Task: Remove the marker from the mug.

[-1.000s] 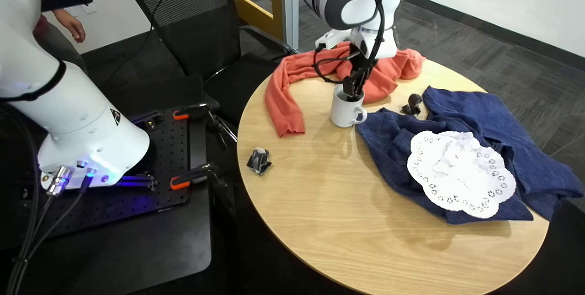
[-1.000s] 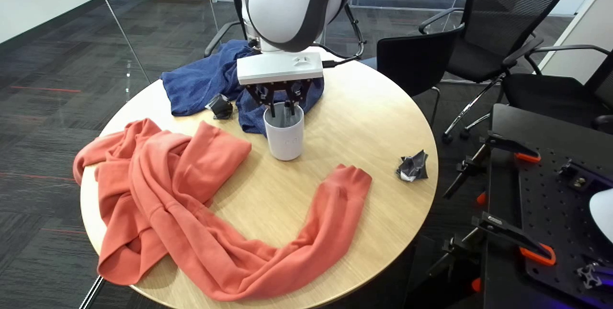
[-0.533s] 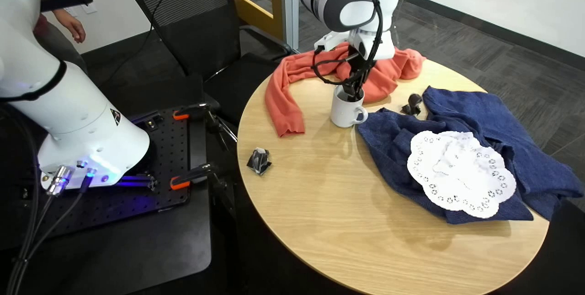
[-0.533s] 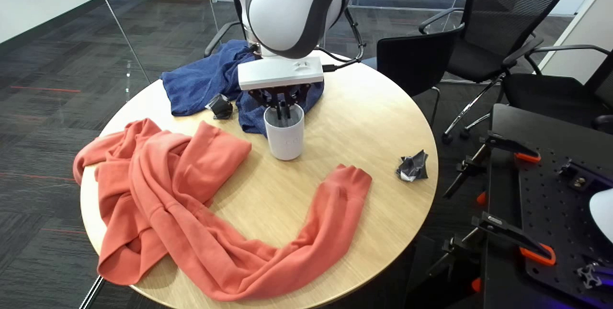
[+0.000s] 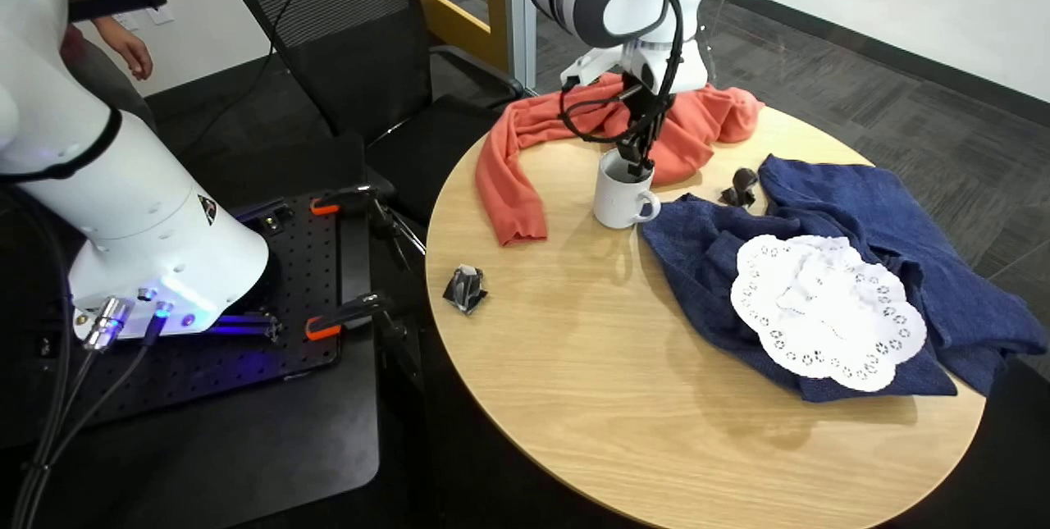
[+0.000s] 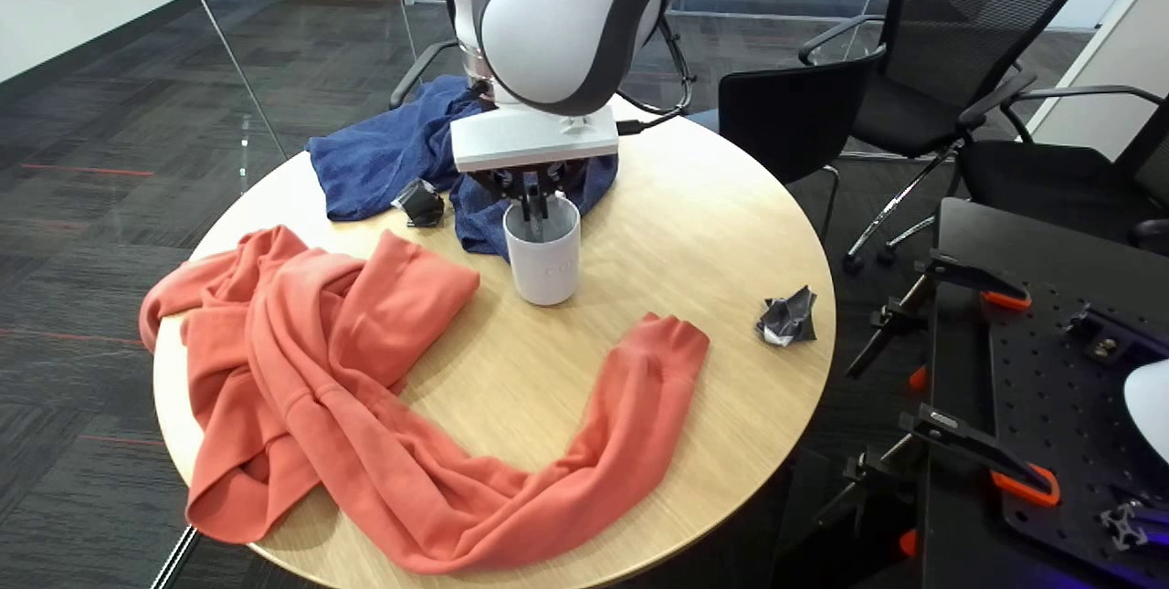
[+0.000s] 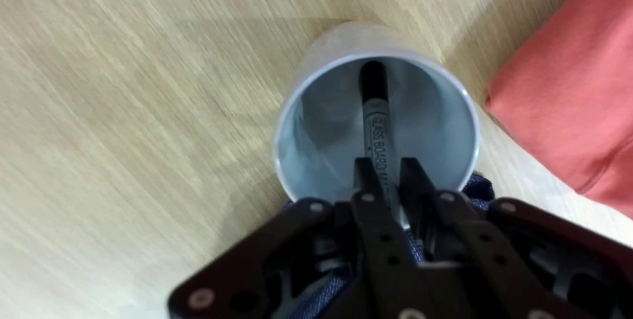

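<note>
The white mug (image 5: 615, 202) stands upright on the round table, its handle towards the blue cloth; it also shows in an exterior view (image 6: 545, 271) and in the wrist view (image 7: 353, 39). The marker (image 7: 377, 128), grey with a black cap, leans inside the mug, cap end down; its pale upper end reaches past the rim. My gripper (image 7: 387, 164) is shut on the marker's upper body, a finger on each side. In both exterior views the fingertips, here (image 5: 639, 167) and here (image 6: 535, 215), are at the mug's mouth. The marker is mostly hidden there.
An orange-red garment (image 6: 365, 370) lies close to the mug. A blue cloth (image 5: 697, 266) touches the mug's handle side, with a white doily (image 5: 828, 312) on it. Small black objects lie on the table, at the edge (image 5: 465, 289) and by the blue cloth (image 5: 741, 187).
The gripper's fingers were apart around the marker one second ago and have closed together on it. The arm dipped slightly, then rose a little; the mug has stayed in place.
</note>
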Tool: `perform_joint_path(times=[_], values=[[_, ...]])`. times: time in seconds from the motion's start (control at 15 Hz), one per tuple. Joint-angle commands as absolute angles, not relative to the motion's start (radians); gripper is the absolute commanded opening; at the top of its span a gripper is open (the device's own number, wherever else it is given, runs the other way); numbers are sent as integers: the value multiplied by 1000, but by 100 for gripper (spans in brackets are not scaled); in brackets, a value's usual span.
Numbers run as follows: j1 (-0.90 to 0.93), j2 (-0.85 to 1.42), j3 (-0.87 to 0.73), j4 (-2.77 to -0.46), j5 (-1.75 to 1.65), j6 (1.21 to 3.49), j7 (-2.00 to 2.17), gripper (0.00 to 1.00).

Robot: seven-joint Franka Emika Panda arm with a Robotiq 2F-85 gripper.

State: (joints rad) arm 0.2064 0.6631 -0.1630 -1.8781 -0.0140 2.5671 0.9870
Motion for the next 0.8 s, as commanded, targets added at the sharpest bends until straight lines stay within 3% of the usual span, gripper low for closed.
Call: perform_joint_path(times=[0.0, 0.73], values=[[248, 541, -197, -1995, -57, 2614, 1019, 4], [227, 211, -212, -2204, -230, 2643, 1103, 4]])
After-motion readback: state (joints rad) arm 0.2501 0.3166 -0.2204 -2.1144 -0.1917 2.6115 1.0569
